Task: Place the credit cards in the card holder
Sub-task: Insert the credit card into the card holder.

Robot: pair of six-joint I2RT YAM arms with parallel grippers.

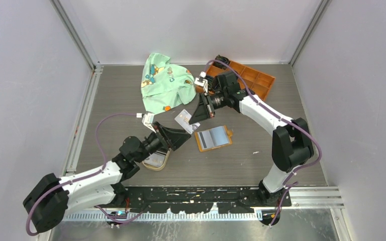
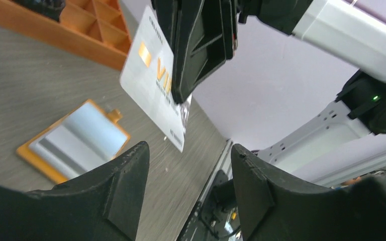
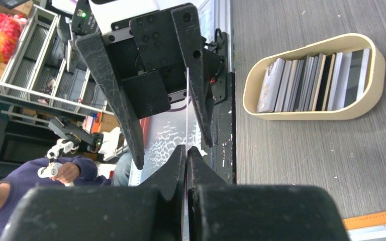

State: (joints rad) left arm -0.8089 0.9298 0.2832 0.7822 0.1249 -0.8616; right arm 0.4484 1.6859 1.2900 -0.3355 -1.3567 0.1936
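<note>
Nearby, cloth (image 1: 163, 83), orange tray (image 1: 254, 79) and tan dish (image 3: 311, 115) sit around the card holder (image 1: 213, 138).

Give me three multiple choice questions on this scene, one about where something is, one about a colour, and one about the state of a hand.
1. Where do the spare credit cards stand?
A. in the tan oval dish
B. in the orange tray
C. on the green cloth

2. What colour is the card in the right hand?
A. black
B. white
C. red

3. How is the left hand?
A. shut on a card
B. shut with nothing in it
C. open

Answers:
1 A, they stand on edge in a row inside the dish.
2 B, its face is white with orange print.
3 C, its fingers stand wide apart.
</note>
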